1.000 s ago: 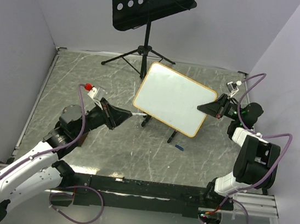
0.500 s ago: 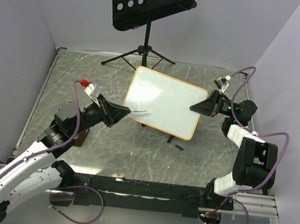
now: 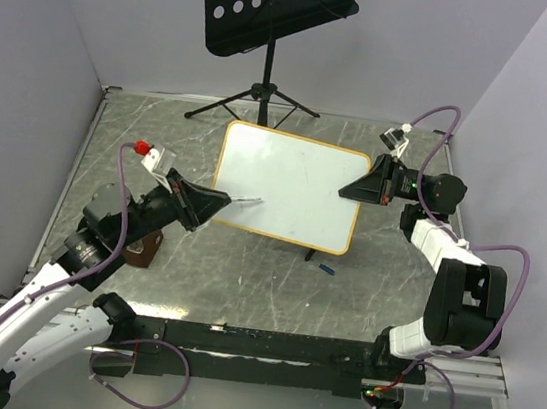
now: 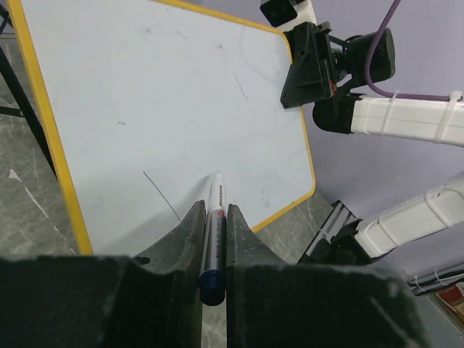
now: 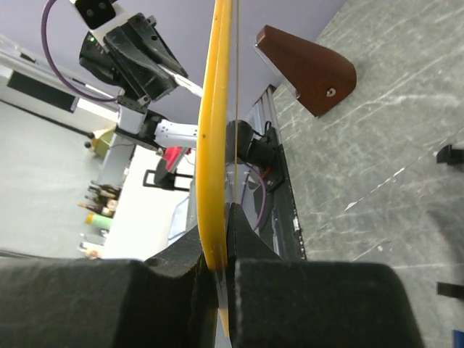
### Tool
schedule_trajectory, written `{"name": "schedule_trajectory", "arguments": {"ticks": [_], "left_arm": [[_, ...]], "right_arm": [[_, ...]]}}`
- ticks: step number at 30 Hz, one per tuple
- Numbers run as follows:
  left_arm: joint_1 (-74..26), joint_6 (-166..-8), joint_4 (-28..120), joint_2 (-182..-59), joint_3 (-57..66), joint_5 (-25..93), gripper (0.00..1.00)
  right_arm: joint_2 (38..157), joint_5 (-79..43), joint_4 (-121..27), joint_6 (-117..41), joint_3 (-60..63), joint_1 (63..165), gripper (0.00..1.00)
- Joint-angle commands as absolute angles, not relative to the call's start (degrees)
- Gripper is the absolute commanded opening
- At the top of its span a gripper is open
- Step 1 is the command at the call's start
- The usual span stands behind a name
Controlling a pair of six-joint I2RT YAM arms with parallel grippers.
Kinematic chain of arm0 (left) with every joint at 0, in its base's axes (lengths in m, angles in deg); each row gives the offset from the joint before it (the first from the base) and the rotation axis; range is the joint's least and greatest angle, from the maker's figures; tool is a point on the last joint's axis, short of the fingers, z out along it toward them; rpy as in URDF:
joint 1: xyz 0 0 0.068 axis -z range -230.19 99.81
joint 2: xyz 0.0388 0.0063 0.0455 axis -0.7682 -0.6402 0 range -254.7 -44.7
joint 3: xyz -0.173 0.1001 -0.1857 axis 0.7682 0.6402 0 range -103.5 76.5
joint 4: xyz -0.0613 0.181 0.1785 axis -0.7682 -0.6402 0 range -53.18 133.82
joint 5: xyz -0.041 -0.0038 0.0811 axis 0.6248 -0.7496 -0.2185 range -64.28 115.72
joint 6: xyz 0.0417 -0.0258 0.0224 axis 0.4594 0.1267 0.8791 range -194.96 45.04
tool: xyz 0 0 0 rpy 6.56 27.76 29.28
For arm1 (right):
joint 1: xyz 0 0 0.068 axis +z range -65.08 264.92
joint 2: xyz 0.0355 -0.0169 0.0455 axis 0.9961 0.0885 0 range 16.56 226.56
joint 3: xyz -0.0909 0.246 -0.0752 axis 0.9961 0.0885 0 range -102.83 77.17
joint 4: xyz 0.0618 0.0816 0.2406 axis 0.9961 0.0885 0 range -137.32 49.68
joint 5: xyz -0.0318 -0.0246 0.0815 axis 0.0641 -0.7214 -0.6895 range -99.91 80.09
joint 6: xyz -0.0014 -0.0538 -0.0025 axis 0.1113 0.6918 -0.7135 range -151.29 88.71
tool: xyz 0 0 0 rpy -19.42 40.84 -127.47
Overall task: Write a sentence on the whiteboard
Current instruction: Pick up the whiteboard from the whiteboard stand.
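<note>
The whiteboard [image 3: 292, 182] is held tilted above the table, and my right gripper [image 3: 349, 189] is shut on its right edge. The right wrist view has the frame [image 5: 214, 138] edge-on between the jaws of the right gripper [image 5: 221, 226]. My left gripper [image 3: 216, 200] is shut on a marker [image 3: 242, 199] that points at the board's lower left. From the left wrist, the marker [image 4: 215, 217] runs between the jaws of the left gripper [image 4: 214, 207], its tip at the whiteboard [image 4: 167, 101]. No sentence shows, only faint thin marks.
A black music stand [image 3: 276, 8] rises at the back on a tripod. A small blue cap [image 3: 326, 268] lies on the table under the board's right side. A brown wedge-shaped block [image 3: 147, 248] sits by my left arm. Walls close in on three sides.
The right gripper has carried the whiteboard leftward and turned it squarer to the camera. The left gripper has risen a little with the marker, staying at the board's lower left.
</note>
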State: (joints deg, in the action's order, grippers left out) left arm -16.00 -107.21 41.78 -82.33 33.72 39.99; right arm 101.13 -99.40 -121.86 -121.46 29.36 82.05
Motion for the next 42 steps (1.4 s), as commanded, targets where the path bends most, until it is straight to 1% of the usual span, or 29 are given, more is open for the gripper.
{"name": "schedule_trajectory", "arguments": {"ticks": [1,5,12,22,31,35,40,42], "left_arm": [[-16.3,-107.6,40.2,-81.4,30.5,40.0,0.01],[-16.3,-107.7,38.7,-81.6,29.3,40.5,0.01],[-16.3,-108.3,38.6,-81.3,28.6,41.3,0.01],[-16.3,-108.5,39.0,-81.4,28.9,42.2,0.01],[-16.3,-109.7,39.3,-82.2,28.3,43.0,0.01],[-16.3,-109.9,39.0,-82.8,28.0,43.0,0.01],[-16.3,-109.1,37.2,-82.7,25.5,42.5,0.01],[-16.3,-108.1,35.6,-82.6,24.0,42.2,0.01]], "right_arm": [[95.0,-106.9,-141.5,-123.7,31.4,81.5,0.00],[89.8,-105.9,-141.4,-124.4,31.6,81.8,0.00],[87.0,-105.5,-141.4,-123.5,31.6,81.9,0.00],[90.2,-104.9,-141.4,-127.2,28.8,80.5,0.00],[95.6,-105.9,-141.5,-127.8,23.5,76.4,0.00],[97.0,-106.3,-141.4,-128.4,20.7,76.4,0.00],[95.1,-104.1,-141.2,-126.9,21.4,78.8,0.00],[97.1,-103.4,-137.9,-125.0,20.3,79.6,0.00]]}}
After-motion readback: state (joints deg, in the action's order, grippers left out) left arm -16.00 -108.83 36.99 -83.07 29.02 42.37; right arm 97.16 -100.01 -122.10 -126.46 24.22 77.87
